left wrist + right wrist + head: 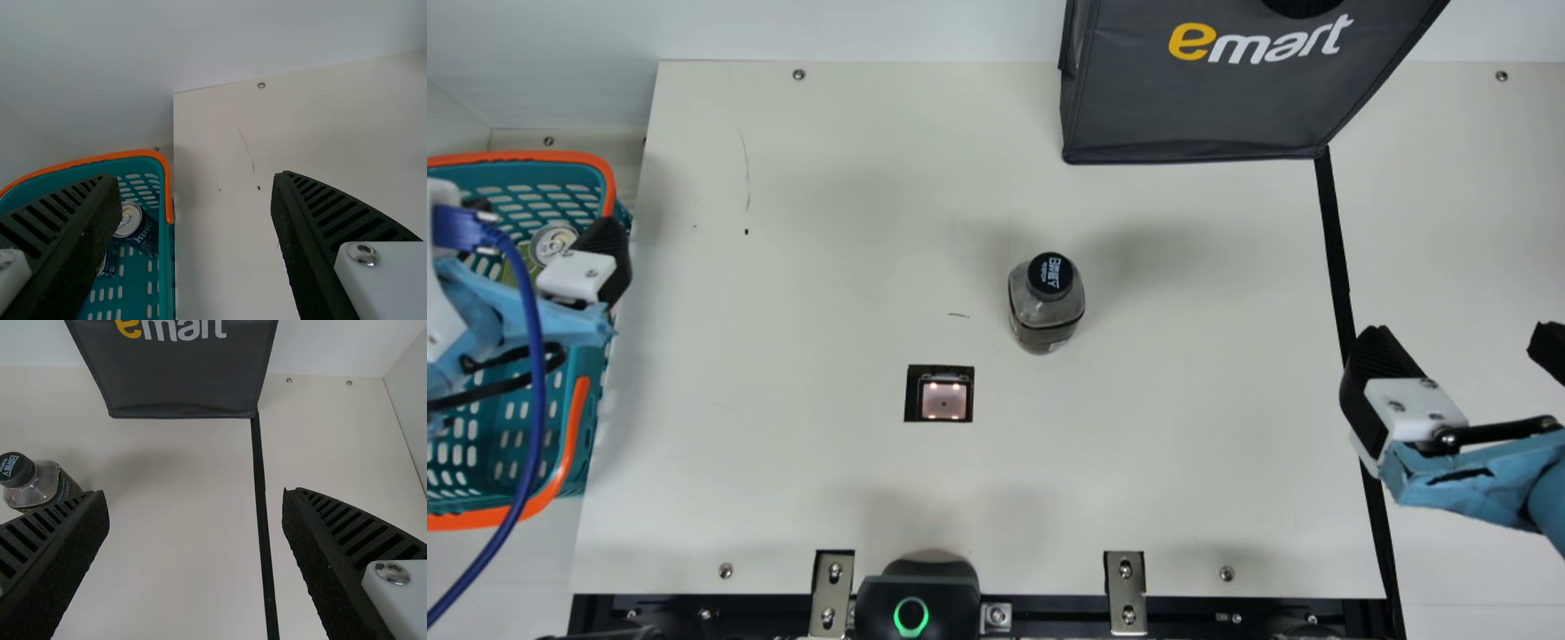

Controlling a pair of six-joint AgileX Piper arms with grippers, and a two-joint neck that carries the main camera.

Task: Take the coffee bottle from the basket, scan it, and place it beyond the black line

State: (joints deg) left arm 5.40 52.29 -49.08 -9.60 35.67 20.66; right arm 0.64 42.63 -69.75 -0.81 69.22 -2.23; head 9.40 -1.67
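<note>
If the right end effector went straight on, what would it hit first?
Probably the tabletop, short of the dark bag, though depth is unclear in the right wrist view.

A coffee bottle (1042, 311), its shoulders see-through beneath a black cap (1050, 274), stands upright on a cream table (809, 293), between the orange-rimmed teal basket (525, 156) at left and the black line (1334, 240) running near to far at right.

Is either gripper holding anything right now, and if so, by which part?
Nothing is held; both grippers are open, and the coffee bottle stands on the table.
</note>
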